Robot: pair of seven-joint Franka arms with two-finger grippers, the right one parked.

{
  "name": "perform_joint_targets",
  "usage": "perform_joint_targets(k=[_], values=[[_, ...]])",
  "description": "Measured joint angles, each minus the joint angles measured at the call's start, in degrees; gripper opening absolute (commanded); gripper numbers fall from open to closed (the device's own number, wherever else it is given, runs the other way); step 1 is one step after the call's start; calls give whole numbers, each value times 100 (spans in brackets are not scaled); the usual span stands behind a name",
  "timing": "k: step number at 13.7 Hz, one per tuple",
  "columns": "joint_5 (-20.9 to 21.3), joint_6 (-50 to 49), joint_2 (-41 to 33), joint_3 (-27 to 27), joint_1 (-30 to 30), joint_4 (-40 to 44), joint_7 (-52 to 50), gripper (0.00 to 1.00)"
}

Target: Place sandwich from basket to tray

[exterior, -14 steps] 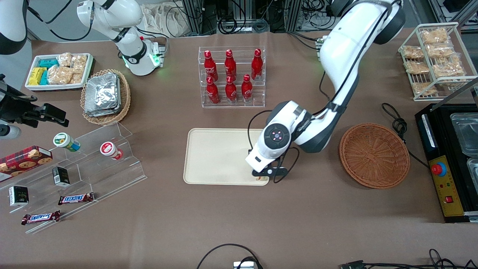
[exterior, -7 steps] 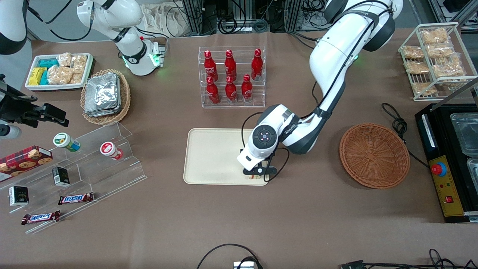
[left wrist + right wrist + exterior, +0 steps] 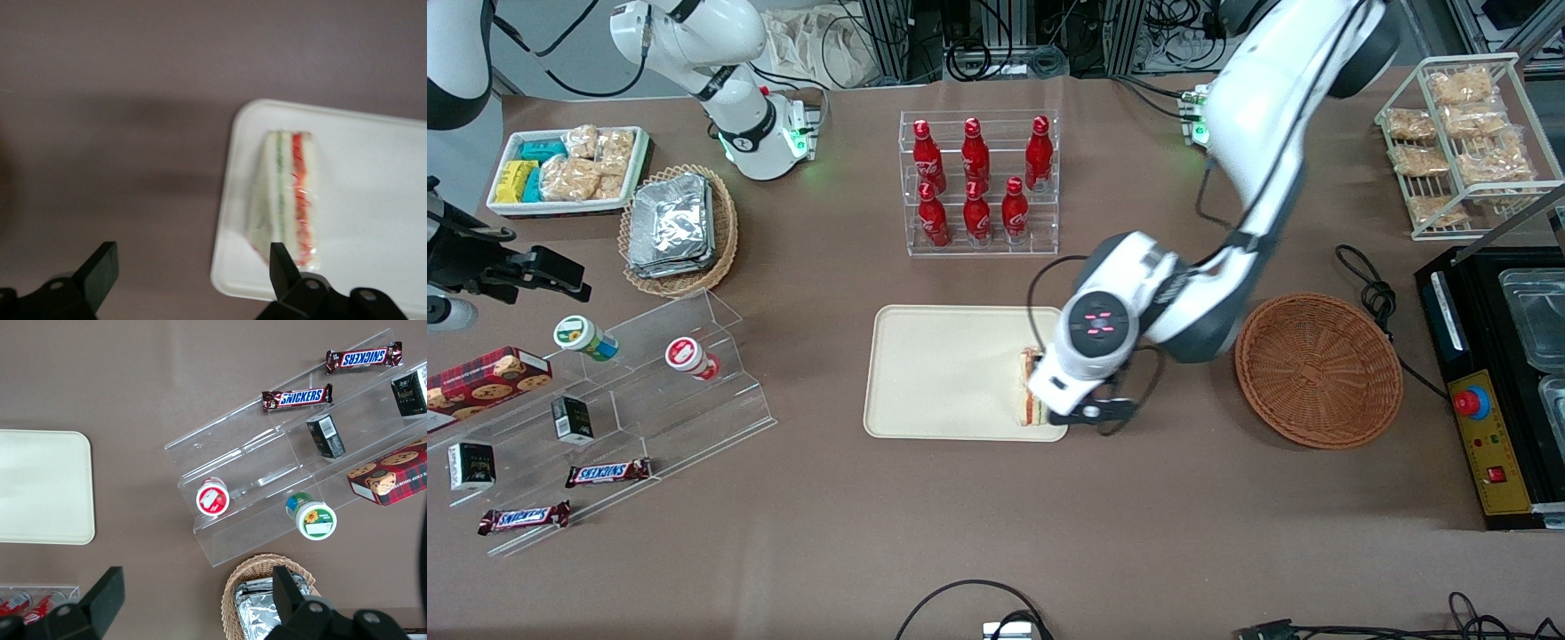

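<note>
Both fingers of the gripper (image 3: 190,267) stand wide apart, holding nothing, above the tray's (image 3: 934,373) edge nearest the basket (image 3: 1319,369). One sandwich (image 3: 1032,388) lies on that tray edge. Half a second ago the gripper hid it; the arm has since shifted toward the basket.

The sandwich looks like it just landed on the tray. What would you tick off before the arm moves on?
1. Sandwich on the tray: ok, lying along the edge closest to the basket.
2. Gripper open, fingers spread: ok.
3. Fingers clear of the sandwich: ok, they are well above it.
4. Basket empty: ok.
5. Sandwich inside the rim: ok, though close to it.
</note>
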Motion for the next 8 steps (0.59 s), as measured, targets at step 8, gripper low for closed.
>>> perform_joint_targets(k=[8], values=[[-922, 125, -3513, 1071, 1124, -3168, 2672, 100]])
